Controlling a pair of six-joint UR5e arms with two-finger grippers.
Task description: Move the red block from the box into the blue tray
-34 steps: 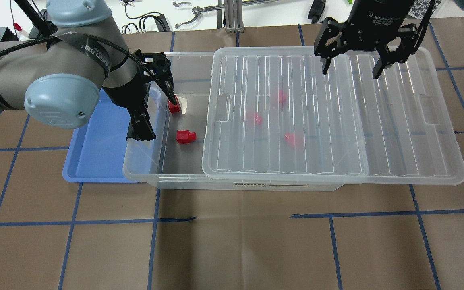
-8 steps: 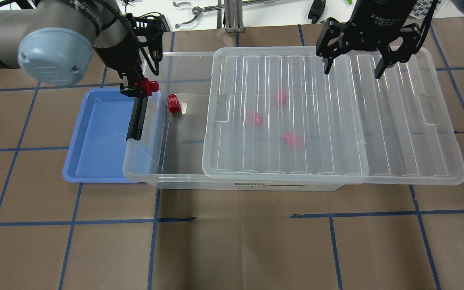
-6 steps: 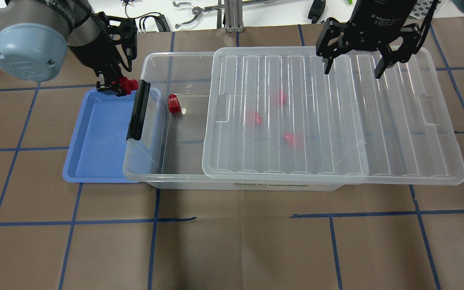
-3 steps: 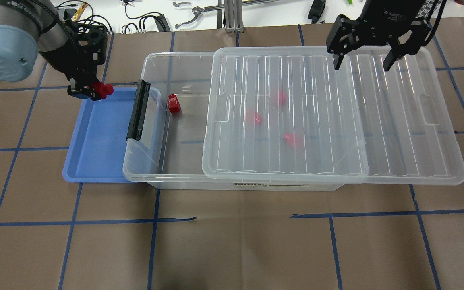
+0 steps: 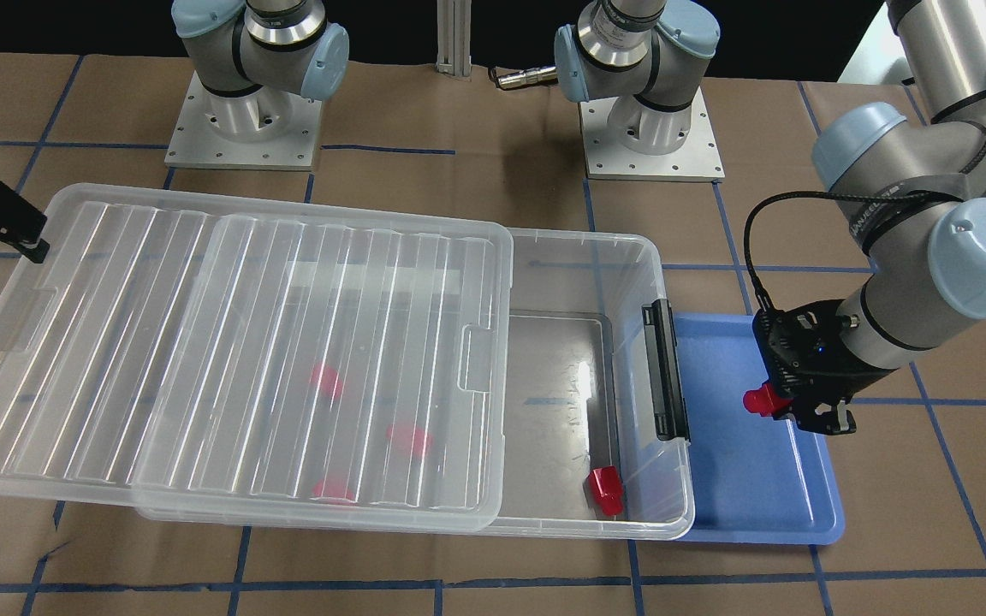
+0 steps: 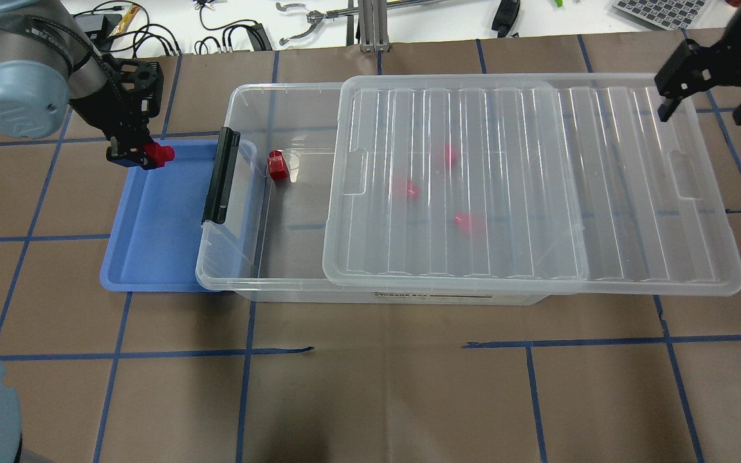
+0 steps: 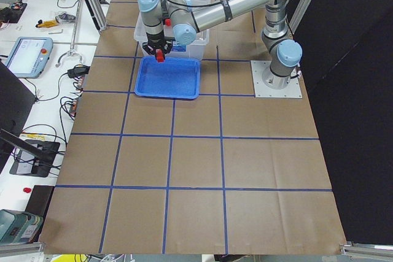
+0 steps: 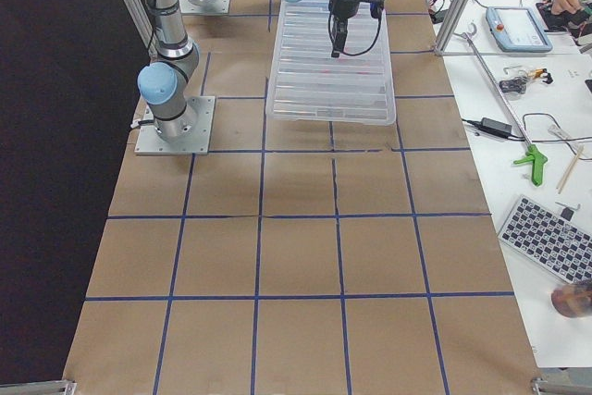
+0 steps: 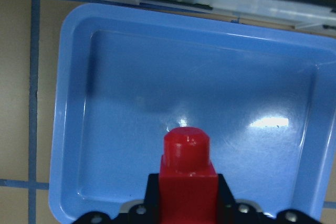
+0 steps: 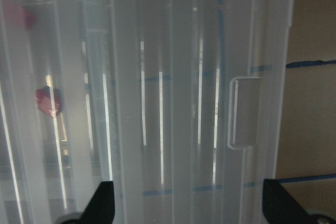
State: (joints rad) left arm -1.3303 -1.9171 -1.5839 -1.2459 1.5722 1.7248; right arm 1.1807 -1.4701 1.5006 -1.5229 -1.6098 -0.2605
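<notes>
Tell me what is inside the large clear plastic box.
One small red plastic block lies in the uncovered part of the large clear plastic box. Three more red shapes show blurred through the ribbed translucent lid; their exact form cannot be seen.

Silver tubes, pale-blue caps, black cable, black left pincer

Tray at box L end; lid atop, offset R.

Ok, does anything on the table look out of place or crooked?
The lid sits slid sideways on the box, overhanging one short end and leaving the other end open; that end's rim overlaps the blue tray.
</notes>
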